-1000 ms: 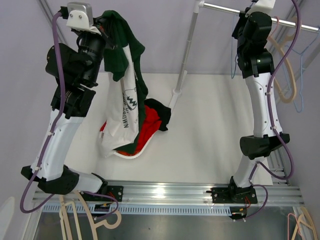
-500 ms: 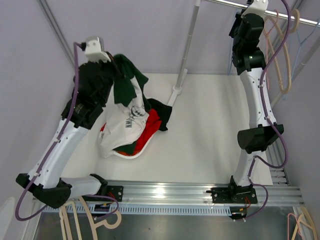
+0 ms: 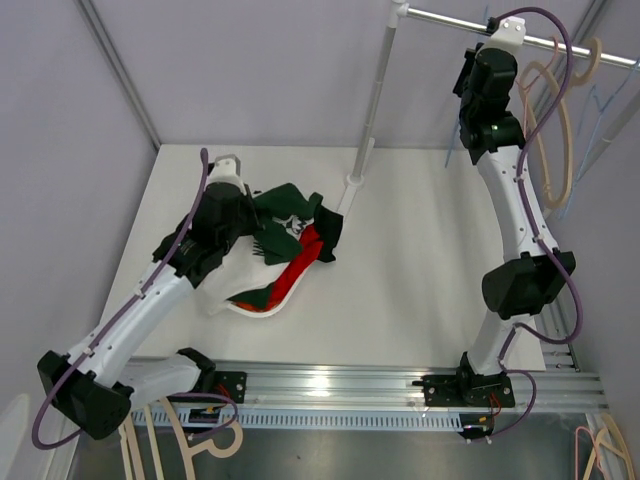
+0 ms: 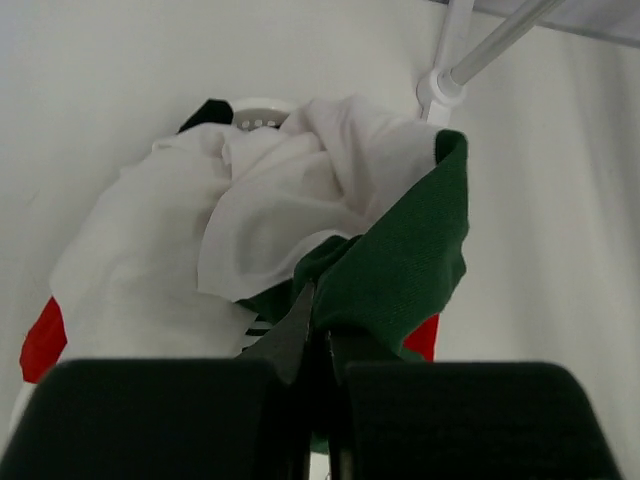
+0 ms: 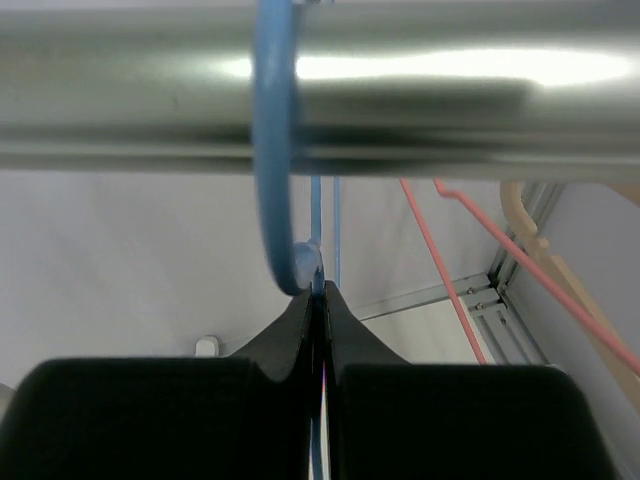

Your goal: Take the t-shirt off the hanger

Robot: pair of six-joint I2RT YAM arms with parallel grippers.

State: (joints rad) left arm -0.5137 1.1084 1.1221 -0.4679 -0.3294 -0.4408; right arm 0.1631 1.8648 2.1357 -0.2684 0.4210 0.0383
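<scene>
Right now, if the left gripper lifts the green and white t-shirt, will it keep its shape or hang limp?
Probably limp: the t-shirt lies crumpled in soft folds. Likely light, since the left gripper holds it by one small pinch of green cloth. It may snag the red garment beneath.

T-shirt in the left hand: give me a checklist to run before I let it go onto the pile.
1. Left hand pinching the t-shirt: ok.
2. T-shirt resting on the clothes pile: ok.
3. T-shirt clear of the blue hanger: ok.
4. Right hand shut on the blue hanger: ok.
5. Hanger hook over the rail: ok.
6. Fabric free to drop when the left hand opens: cannot tell.
</scene>
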